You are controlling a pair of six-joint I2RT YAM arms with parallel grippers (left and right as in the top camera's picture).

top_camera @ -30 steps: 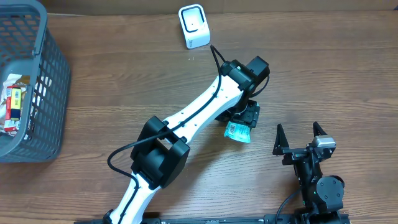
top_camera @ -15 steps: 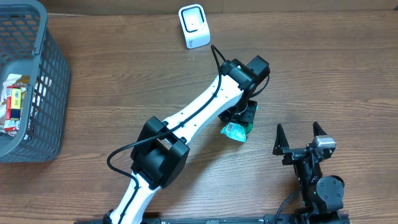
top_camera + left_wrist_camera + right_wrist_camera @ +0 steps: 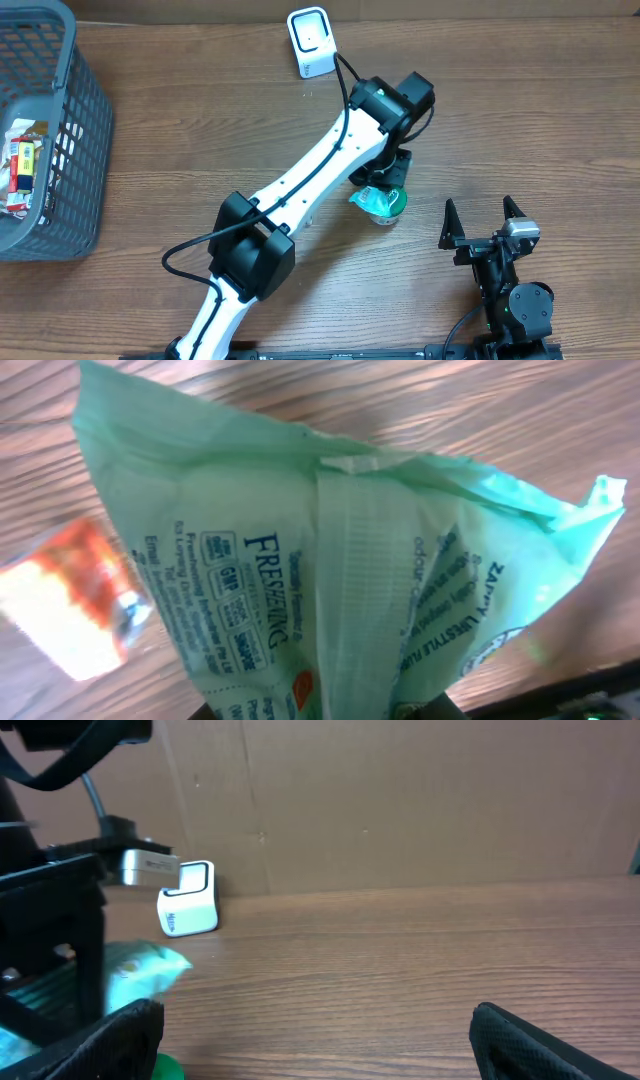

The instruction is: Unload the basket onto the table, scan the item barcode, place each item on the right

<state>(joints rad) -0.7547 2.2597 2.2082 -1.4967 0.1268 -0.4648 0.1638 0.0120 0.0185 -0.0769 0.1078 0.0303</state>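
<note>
The item is a pale green printed packet (image 3: pixel 378 203), right of the table's centre. My left gripper (image 3: pixel 386 186) reaches down onto it from above and is shut on it. In the left wrist view the packet (image 3: pixel 340 550) fills the frame, its back seam and small print facing the camera and its lower end pinched between the dark fingers at the bottom edge. No barcode shows. The white scanner (image 3: pixel 312 42) stands at the back of the table, also seen as the scanner (image 3: pixel 188 910). My right gripper (image 3: pixel 482 222) stands open near the front right with nothing in it.
A grey mesh basket (image 3: pixel 70 150) with several packaged items stands at the far left. A blurred orange and white thing (image 3: pixel 70 600) lies on the wood beside the packet. A brown board wall (image 3: pixel 400 800) runs behind the table.
The left gripper's jaws have closed on the green packet. The packet has turned and shifted slightly, and the left arm has swung a little. The right arm has not moved.
</note>
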